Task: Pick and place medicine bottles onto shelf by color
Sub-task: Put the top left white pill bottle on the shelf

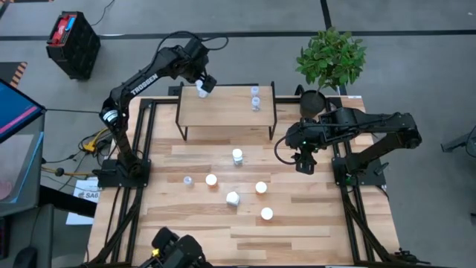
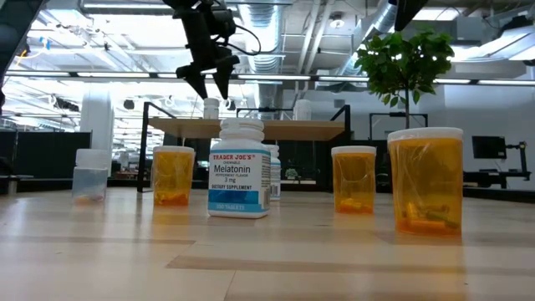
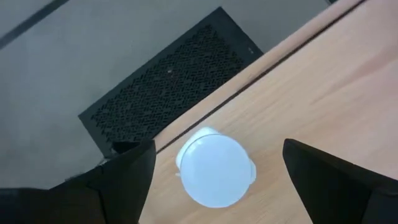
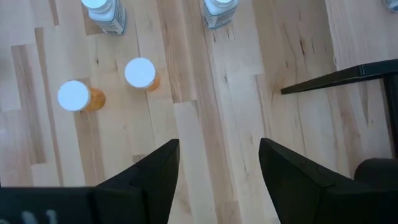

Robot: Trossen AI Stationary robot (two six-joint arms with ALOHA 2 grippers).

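Note:
The shelf (image 1: 227,108) stands at the table's far middle on its black legs. A white bottle (image 3: 214,168) stands upright near the shelf's far left corner. My left gripper (image 1: 202,83) hovers over it, open, one finger on either side, not touching; in the low view my left gripper (image 2: 209,84) is above the bottle (image 2: 211,107). Two clear bottles (image 1: 256,97) stand on the shelf's right part. On the table stand white bottles (image 1: 237,156), orange ones (image 1: 211,179) and a clear one (image 1: 188,179). My right gripper (image 1: 305,165) is open and empty above the table's right part.
A potted plant (image 1: 331,59) and a black pot (image 1: 312,102) stand by the shelf's right end. In the right wrist view two orange bottles (image 4: 140,73) stand ahead of the fingers, and a shelf leg (image 4: 336,79) is nearby.

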